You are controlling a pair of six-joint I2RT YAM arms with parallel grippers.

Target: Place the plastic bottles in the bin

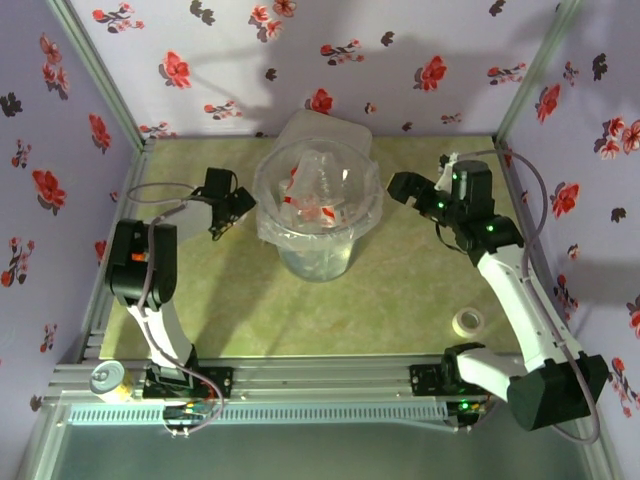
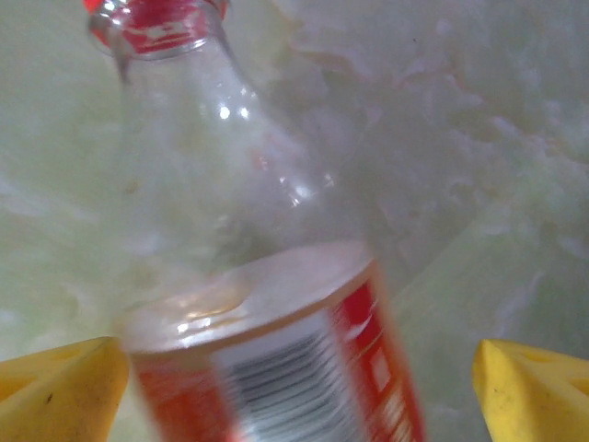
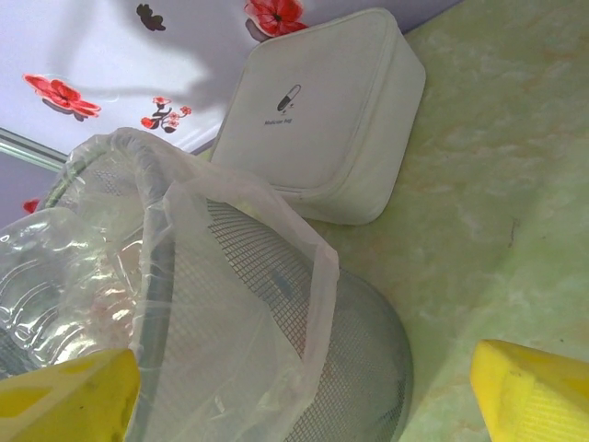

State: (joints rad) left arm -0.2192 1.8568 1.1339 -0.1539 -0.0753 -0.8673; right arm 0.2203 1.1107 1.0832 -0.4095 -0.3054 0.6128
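Pale green marbled counter [image 1: 400, 300] carries the large round translucent grey-white bin [image 1: 315, 262], bag-lined, between both tools — crushed clear plastic bottles [image 1: 318, 195] piled inside. Left tool [image 1: 235, 212] gapes wide, a blurred red-labelled clear bottle [image 2: 276, 350] between its fingers; right tool [image 1: 408, 188] — wide, empty — sits beside the rim.

A blurred barcode [image 2: 276, 391] marks the bottle [image 2: 212, 184]; a capsule sign [image 3: 289, 96] marks the white case [image 3: 340, 147].

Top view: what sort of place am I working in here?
Likely a robot test booth: a green table boxed in by floral-print walls on a metal frame, a left arm and right arm bolted at its near edge, a bag-lined bin in the middle.
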